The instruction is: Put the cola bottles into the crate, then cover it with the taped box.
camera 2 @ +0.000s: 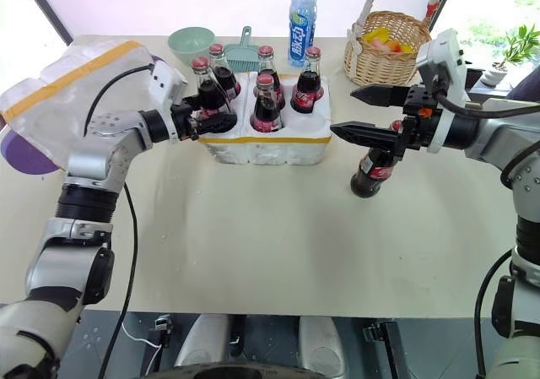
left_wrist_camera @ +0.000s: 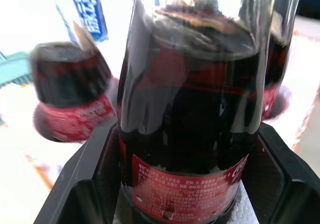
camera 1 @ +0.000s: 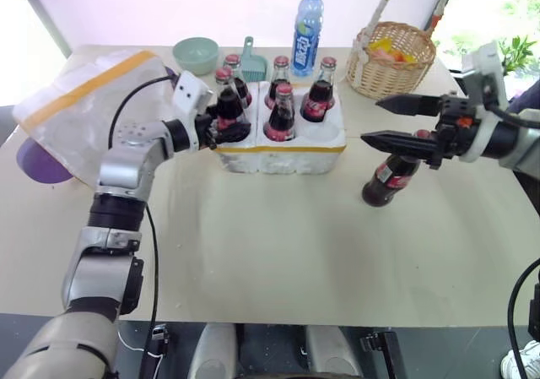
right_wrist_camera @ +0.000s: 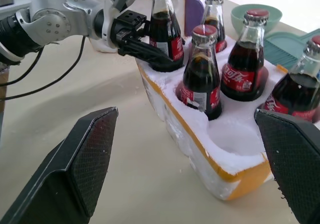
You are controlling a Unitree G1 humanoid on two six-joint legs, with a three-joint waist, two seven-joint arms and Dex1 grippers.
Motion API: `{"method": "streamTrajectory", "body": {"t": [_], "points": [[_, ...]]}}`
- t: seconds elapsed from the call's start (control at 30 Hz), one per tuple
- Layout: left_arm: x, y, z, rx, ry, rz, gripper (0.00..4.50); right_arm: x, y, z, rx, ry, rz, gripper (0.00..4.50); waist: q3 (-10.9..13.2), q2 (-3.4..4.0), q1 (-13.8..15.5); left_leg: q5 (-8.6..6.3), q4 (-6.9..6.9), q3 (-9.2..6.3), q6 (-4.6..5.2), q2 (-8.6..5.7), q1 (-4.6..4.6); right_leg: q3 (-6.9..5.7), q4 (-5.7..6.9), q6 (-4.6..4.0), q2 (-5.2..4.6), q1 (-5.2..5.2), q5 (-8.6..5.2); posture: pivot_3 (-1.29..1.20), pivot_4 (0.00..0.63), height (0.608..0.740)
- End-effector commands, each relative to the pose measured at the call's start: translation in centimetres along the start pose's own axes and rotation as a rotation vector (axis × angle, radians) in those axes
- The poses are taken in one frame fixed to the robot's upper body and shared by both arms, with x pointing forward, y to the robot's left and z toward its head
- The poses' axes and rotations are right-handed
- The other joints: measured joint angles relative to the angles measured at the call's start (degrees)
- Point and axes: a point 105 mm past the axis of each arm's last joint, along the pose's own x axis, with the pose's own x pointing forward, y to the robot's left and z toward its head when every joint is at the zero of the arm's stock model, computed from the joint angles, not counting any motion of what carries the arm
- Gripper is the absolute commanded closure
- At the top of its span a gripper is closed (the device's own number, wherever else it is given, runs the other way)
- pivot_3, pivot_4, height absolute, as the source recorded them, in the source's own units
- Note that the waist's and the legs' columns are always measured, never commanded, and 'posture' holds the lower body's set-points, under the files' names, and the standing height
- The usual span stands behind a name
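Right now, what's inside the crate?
The crate holds five cola bottles, one gripped by the left hand. One near well is bare. The bottles cover their wells' floors.

left end effector (camera 1: 226, 128) clamped on something, arm bent in from the left, right end effector (camera 1: 390, 121) wide open, pointing left, roughly level

Purple object (camera 1: 38, 164) under taped box (camera 1: 84, 109)
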Motion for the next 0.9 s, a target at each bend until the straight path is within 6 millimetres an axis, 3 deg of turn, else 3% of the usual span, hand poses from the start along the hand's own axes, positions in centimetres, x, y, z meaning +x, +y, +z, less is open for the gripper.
{"method": "streamTrajectory", "body": {"t": [0.03,0.13,0.27,0.4,0.53,0.67,0.77,0.9], "points": [[1.1,0.1,-0.3,0.018,0.012,0.014,1.35,-0.1,0.5,1.2,-0.077,-0.021,0.009,0.00,0.0,0.07,0.2,0.00,0.00,0.00,0.00,0.00,0.02,0.00,0.00,0.00,0.00,0.01,0.00,0.00,0.150,0.740],[1.4,0.5,-0.6,0.000,0.016,0.036,0.04,0.1,0.5,1.6,-0.091,-0.033,0.009,0.00,0.0,0.06,0.5,0.00,0.02,-0.05,0.00,-0.02,0.16,-0.03,-0.03,0.00,-0.01,0.24,0.00,0.00,0.150,0.740],[0.6,1.4,0.5,-0.022,-0.032,0.056,0.04,-0.1,0.6,2.5,-0.107,-0.066,-0.008,0.00,0.0,0.06,0.5,0.00,0.00,-0.05,0.01,-0.03,0.63,-0.03,-0.11,0.01,-0.02,0.72,0.00,0.00,0.150,0.740],[-1.4,1.7,3.6,-0.081,-0.158,0.009,0.04,-1.3,1.0,3.4,-0.105,-0.103,-0.028,0.00,0.0,0.04,0.0,0.00,-0.04,-0.09,0.01,-0.01,0.63,-0.03,-0.09,0.01,0.01,0.69,0.00,0.00,0.150,0.740],[-4.6,1.3,8.3,-0.146,-0.318,-0.075,0.04,-3.5,2.0,4.1,-0.068,-0.134,-0.060,0.00,0.0,0.04,-0.1,0.00,-0.05,-0.11,0.01,0.07,0.39,-0.04,-0.10,0.01,0.03,0.46,-0.01,0.00,0.150,0.740],[-8.7,-0.7,11.3,-0.148,-0.363,-0.247,0.04,-6.1,4.6,2.7,0.009,-0.111,-0.074,0.00,0.0,0.03,0.0,0.00,-0.08,-0.13,0.01,0.09,0.37,-0.05,-0.14,0.00,0.03,0.46,-0.01,0.00,0.150,0.740],[-9.9,-3.3,10.9,-0.124,-0.297,-0.374,0.04,-7.0,5.8,0.3,0.052,-0.049,-0.133,0.00,0.0,0.05,0.1,0.00,-0.09,-0.13,0.01,0.09,0.49,-0.06,-0.17,0.01,0.01,0.62,-0.01,0.00,0.150,0.740],[-10.0,-7.5,6.8,-0.023,-0.092,-0.537,0.04,-7.9,5.7,-3.1,0.153,-0.019,-0.288,0.00,-0.1,0.02,-0.1,-0.02,-0.18,-0.08,0.00,0.09,1.21,-0.05,-0.36,-0.01,0.02,1.42,-0.04,0.00,0.150,0.740]]}}
